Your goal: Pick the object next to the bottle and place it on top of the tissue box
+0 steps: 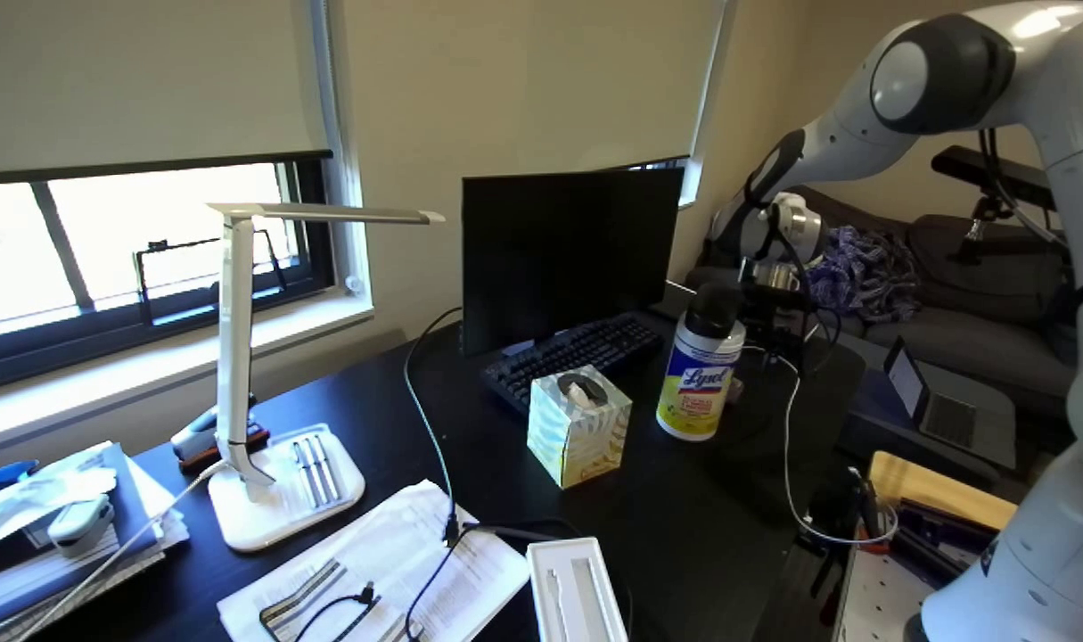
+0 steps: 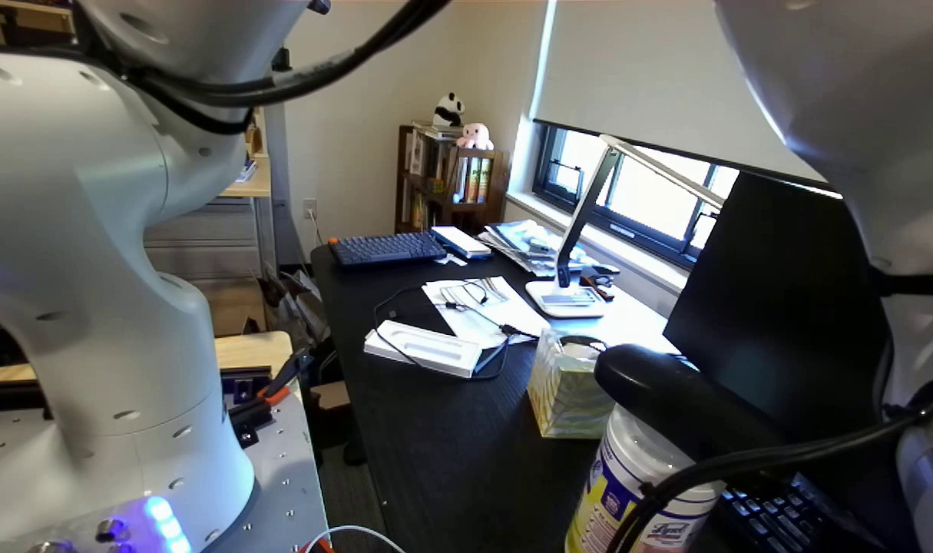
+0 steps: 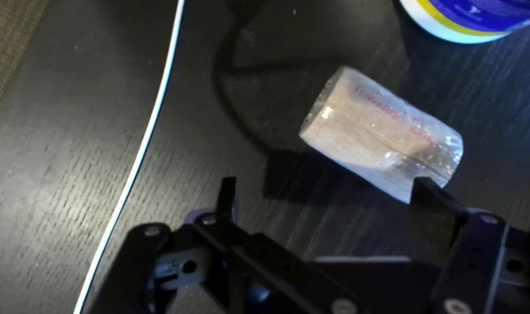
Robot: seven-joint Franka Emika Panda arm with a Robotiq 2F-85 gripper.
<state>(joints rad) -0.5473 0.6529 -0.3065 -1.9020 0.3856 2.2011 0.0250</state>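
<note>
In the wrist view the plastic-wrapped tan roll [image 3: 380, 135], long axis slanting far left to near right, lies on the desk [image 3: 81, 144] between the Lysol bottle [image 3: 474, 17] at far right and the wide-spread hand [image 3: 326, 192], which holds nothing.

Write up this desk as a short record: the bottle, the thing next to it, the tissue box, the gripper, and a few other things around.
Bottle: Lysol, upright on the dark desk
Roll: tan, in clear wrap with red lettering, lying beside the bottle
Tissue box: patterned, standing on the desk; roll not yet on it
Gripper: open, holding nothing; contact with the roll unclear
Also around: monitor, keyboard, desk lamp, white cable
</note>
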